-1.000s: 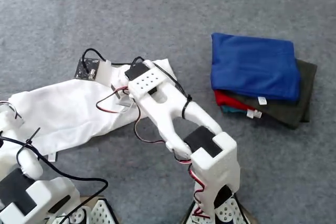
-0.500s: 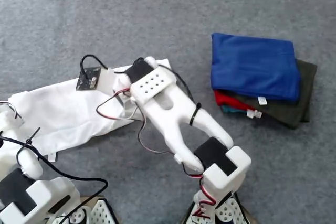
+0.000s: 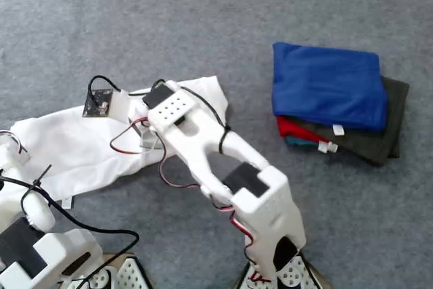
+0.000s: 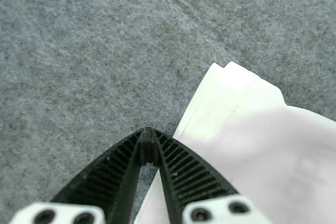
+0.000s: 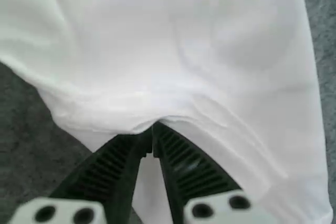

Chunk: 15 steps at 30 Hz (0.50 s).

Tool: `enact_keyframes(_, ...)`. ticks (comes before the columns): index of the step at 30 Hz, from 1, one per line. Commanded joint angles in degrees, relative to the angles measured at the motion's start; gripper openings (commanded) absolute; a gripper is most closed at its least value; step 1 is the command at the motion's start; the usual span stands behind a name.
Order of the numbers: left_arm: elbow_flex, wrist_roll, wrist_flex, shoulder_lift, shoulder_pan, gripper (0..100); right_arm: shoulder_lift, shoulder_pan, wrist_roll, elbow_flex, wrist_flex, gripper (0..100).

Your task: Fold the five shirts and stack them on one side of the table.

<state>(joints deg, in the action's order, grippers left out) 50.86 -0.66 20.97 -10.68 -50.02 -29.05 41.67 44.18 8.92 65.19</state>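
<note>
A white shirt (image 3: 74, 147) lies spread on the left half of the grey table. My right arm (image 3: 203, 140) stretches from the near edge over the shirt's right part. In the right wrist view my right gripper (image 5: 153, 129) is shut on a fold of the white shirt (image 5: 173, 35). In the left wrist view my left gripper (image 4: 147, 136) is shut at the edge of the shirt (image 4: 247, 135), with white cloth showing between its fingers. A stack of folded shirts (image 3: 328, 86), blue on top, lies at the right.
Under the blue shirt lie a dark olive one (image 3: 389, 133), a red one (image 3: 294, 128) and a teal one. My left arm's base (image 3: 27, 235) stands at the near left corner. Bare grey carpet (image 3: 203, 25) covers the far side.
My right arm has swung left and slightly nearer, pulling the gripped shirt fold leftward over the shirt. The left arm and the stack have not moved.
</note>
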Motion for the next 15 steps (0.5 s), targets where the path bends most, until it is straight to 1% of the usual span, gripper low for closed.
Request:
enact_keyframes(1, -1.0, -0.3, -0.4, -0.2, 0.1, 3, -0.9, -0.2, -0.4, 6.4, -0.6, 1.5)
enact_keyframes(7, -1.0, -0.3, -0.4, -0.2, 0.2, 3, -2.2, -0.3, -0.4, 9.7, -0.4, 1.5)
enact_keyframes(12, -1.0, -0.3, -0.4, -0.2, 0.2, 3, -2.4, -0.2, -0.3, 15.5, 7.6, 1.5)
enact_keyframes(15, -1.0, -0.3, -0.4, -0.2, 0.2, 3, -2.4, -0.4, -0.4, 16.9, 8.0, 1.5)
